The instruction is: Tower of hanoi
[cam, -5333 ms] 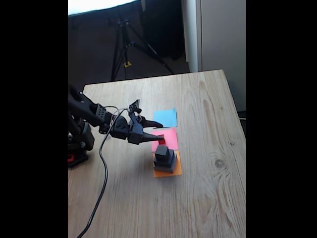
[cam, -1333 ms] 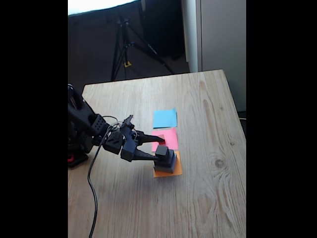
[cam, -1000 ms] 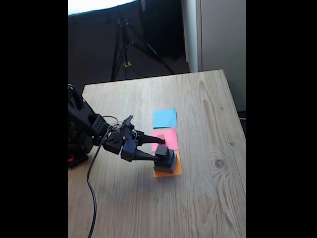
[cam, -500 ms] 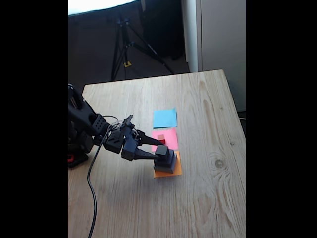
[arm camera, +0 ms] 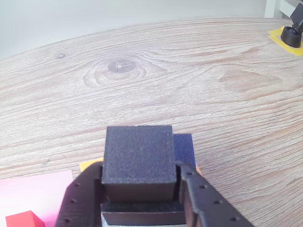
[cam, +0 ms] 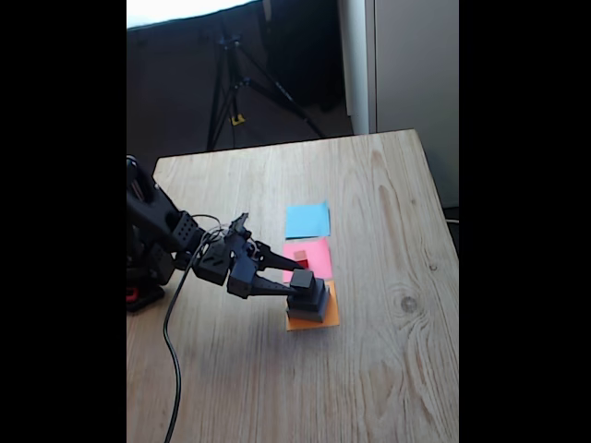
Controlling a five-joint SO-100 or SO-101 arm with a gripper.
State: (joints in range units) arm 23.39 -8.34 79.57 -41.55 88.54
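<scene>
Three dark blocks stand stacked on the orange paper square [cam: 312, 316], and the gripper [cam: 297, 277] has its jaws set either side of the topmost one, the small dark block [arm camera: 138, 160]. In the wrist view both fingers [arm camera: 79, 201] sit flush against that block's sides, so I judge the jaws closed on it and the step in hand to be lifting it off the stack [cam: 310, 297].

To do it well, the lift should go straight up until the block is free of the middle block [arm camera: 142, 217] beneath, since any sideways drag could shove the lower two off their paper. The grip looks low on the block, close to the seam, so the fingers must not pinch the layer under it as well. The red cube [arm camera: 24, 220] already sits on the pink paper square [cam: 310, 257], so this block should go elsewhere, most likely the blue paper square [cam: 307, 221] at the far end of the row.

The fixed view gives the whole layout: arm reaching from the left, three coloured papers in a line on the wooden worktop [cam: 388, 369], and a tripod [cam: 233, 83] behind. The wrist view gives what that misses: the contact of fingers and block, and a small black object on yellow tape [arm camera: 289, 34] at the far right edge.
</scene>
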